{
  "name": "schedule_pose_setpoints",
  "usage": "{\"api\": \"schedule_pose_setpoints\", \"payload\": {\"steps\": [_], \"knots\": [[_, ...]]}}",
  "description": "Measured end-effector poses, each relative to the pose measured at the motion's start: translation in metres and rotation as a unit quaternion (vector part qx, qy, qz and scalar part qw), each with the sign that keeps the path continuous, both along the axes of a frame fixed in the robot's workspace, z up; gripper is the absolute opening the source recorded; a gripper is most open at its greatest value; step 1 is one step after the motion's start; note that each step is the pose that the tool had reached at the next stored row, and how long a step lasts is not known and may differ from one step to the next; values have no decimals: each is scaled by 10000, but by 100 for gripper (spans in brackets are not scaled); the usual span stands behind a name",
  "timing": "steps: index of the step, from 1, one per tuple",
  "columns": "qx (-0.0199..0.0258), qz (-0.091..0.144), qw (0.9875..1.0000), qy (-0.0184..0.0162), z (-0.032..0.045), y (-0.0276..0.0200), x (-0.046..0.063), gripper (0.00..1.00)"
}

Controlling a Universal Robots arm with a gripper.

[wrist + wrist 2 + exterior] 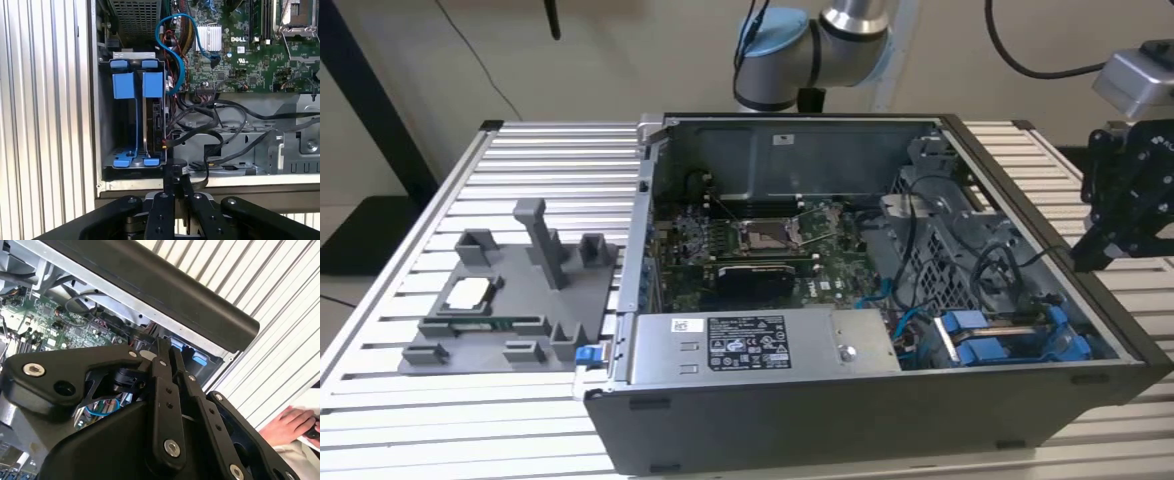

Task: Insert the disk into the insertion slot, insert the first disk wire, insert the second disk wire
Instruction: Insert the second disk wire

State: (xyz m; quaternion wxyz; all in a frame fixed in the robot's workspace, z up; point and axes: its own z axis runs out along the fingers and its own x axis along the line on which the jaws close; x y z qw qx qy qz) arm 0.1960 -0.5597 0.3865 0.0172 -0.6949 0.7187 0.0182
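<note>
gripper [172, 170] hangs just outside the open computer case [854, 430], over the wall nearest the counter's [400, 420] edge at the exterior view's right. its jaws are drawn together, with a black wire held between them. the disk [155, 115] looks to stand edge-on inside the insertion slot [125, 130], between the blue carrier rails, though how fully it is seated is hard to tell. black wires [220, 125] sprawl loose across the metalwork just beside the slot, and a blue cable [175, 45] loops from there toward the motherboard [260, 50].

the likeliest trouble is a snag: closed jaws coming in over the wall could hook a wire and drag it, or nudge the disk askew. the case wall lies right under the gripper, so a low approach would strike it. a plug met at a slight tilt could jam or bend its pins. a person's hand [290, 425] rests near the counter, close to the arm's sweep.
</note>
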Motion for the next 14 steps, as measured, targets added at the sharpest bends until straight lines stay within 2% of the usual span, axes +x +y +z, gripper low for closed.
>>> {"api": "schedule_pose_setpoints", "payload": {"steps": [9, 14], "knots": [[0, -6, 10000, 0, -1, -2, 0, 16], [0, -6, 10000, 0, 1, 0, -38, 16]]}}
